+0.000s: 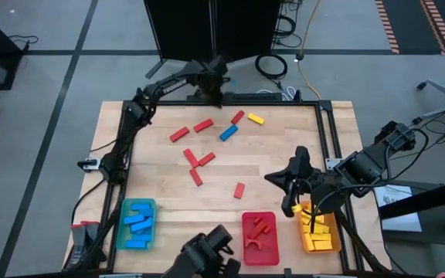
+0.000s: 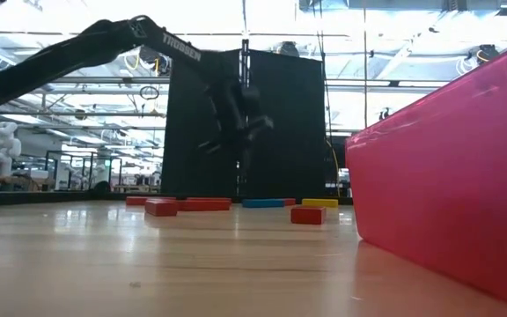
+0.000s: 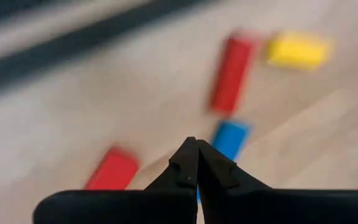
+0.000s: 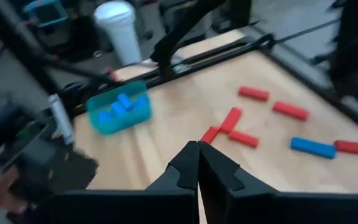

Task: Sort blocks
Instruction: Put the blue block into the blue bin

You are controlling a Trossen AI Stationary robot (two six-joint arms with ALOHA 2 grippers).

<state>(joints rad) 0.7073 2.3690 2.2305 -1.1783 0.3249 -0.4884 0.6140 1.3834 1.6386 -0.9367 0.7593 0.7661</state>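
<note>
You get one camera straight above the table point(image 1: 207, 193), one at tabletop level hard against the red tray point(image 2: 447, 176) looking across to the far edge, and one on each wrist looking past its fingers. All four share the loose blocks point(image 1: 229, 133).

Seen from above, red blocks point(image 1: 194, 158) lie scattered mid-bench point(image 1: 276, 166), with a blue block point(image 1: 228, 133) and a yellow block point(image 1: 255, 119) toward twelve o'clock. Teal tray point(image 1: 137, 225), red tray point(image 1: 259, 238) and orange tray point(image 1: 318, 232) line six o'clock.

Red tray point(image 2: 465, 176) cut off, blocks point(image 3: 232, 81) blurred
</note>
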